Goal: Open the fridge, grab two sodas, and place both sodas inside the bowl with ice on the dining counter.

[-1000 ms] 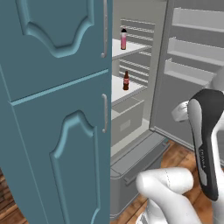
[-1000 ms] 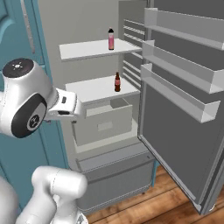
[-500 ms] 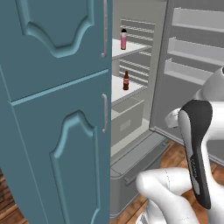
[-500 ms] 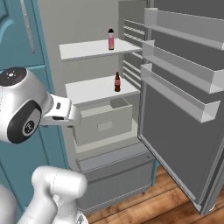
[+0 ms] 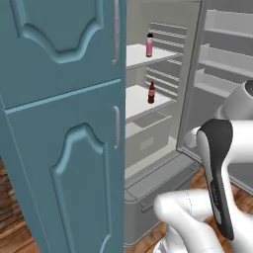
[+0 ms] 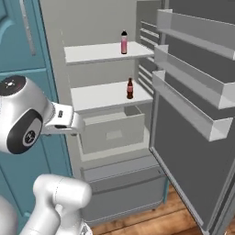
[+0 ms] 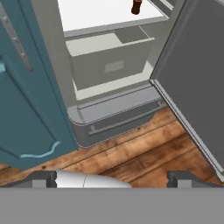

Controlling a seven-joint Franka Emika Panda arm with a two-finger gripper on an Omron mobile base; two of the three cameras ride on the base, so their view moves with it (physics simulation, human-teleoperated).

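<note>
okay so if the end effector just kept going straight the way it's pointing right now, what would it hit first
Probably the fridge's bottom drawer, or the wood floor just in front of it. The open end effector looks down at that low area, well below the brown soda; depth is hard to judge.

Open fridge (image 6: 110,133): pink soda (image 6: 124,42) upright near the right edge of the upper shelf (image 6: 92,53); dark soda (image 6: 130,89) near the right edge of the shelf below. Door (image 6: 197,137) swung right.

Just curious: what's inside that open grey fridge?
Inside the grey metal fridge: a pink bottle on the upper white shelf, a dark reddish-brown bottle below. The drawers' contents are hidden.
</note>
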